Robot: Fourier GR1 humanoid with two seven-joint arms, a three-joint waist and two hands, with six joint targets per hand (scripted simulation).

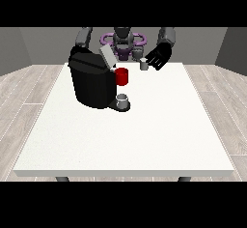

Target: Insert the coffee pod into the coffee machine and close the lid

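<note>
Pod [143, 64] is seen at the far side of the counter [144, 135], beside the robot hand [159, 57] at the view's right; whether it is gripped cannot be told. Machine [91, 79] lid [107, 56] is raised. Insertion and closing are judged outstanding

Front view across table [125, 140], facing robot [123, 41]

The black coffee machine [91, 84] stands upright, its grey lid [107, 56] tilted open above a red pod holder [122, 76]. The small grey coffee pod [143, 64] sits right of the machine, behind its front.
</note>
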